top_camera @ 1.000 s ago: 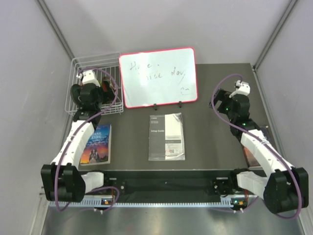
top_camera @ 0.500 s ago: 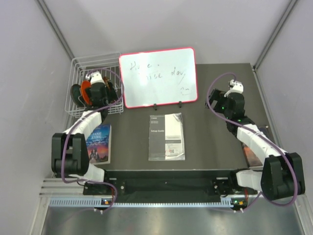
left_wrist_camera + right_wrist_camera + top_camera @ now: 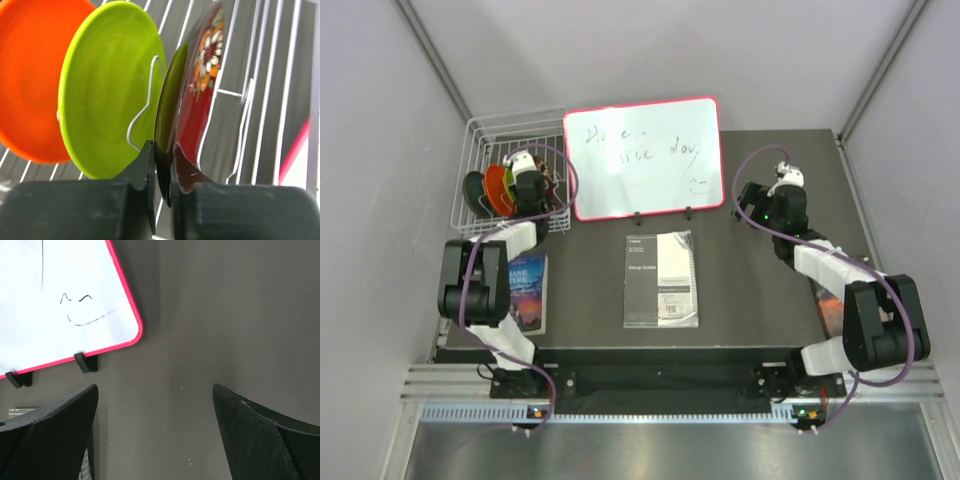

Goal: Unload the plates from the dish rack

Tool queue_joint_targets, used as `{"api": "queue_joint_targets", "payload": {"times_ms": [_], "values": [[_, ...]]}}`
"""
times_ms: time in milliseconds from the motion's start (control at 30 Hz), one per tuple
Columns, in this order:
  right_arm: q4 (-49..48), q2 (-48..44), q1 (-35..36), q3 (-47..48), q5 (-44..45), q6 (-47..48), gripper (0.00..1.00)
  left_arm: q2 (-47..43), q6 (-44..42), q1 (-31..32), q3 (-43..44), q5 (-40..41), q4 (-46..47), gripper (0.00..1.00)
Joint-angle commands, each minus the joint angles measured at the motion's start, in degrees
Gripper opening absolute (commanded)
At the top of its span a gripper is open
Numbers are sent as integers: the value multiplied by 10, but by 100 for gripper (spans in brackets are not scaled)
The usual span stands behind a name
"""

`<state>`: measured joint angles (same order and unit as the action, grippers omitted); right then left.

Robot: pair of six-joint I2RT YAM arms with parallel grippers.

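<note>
My left claw [image 3: 161, 167] is pinched shut on the rim of the dark plate [image 3: 170, 100], upright in the rack [image 3: 260, 100] beside the lime plate [image 3: 105, 90]. Grasp step. Next: lift straight up, clear of the wires. Right claw [image 3: 155, 410] wide open, empty.

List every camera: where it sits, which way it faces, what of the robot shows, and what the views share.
Top external: above and behind the bases, looking down at the table; left arm and right arm show.
Left wrist: on the left wrist, looking into the dish rack; left gripper clamps a patterned plate beside lime green plate and orange plate.
Right wrist: on the right wrist, looking down at the table; right gripper shows, open.
Shared: top and right wrist both see the whiteboard.
</note>
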<state>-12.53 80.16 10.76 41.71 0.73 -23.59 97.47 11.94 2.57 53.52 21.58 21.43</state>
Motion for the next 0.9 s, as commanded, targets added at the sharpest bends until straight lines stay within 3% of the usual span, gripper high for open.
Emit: {"api": "queue_joint_targets", "payload": {"times_ms": [0,233,567,867], "values": [[-33,12,6,31,-5,-2,96,-6,-3,0,27,2,46,0],[-29,29,6,38,-3,-2,96,-69,-6,3,41,6,-3,0],[-19,23,10,42,-2,-1,97,-123,-56,22,62,97,-31,0],[-19,-17,19,34,-22,0,98,-232,-21,24,65,43,-117,0]]}}
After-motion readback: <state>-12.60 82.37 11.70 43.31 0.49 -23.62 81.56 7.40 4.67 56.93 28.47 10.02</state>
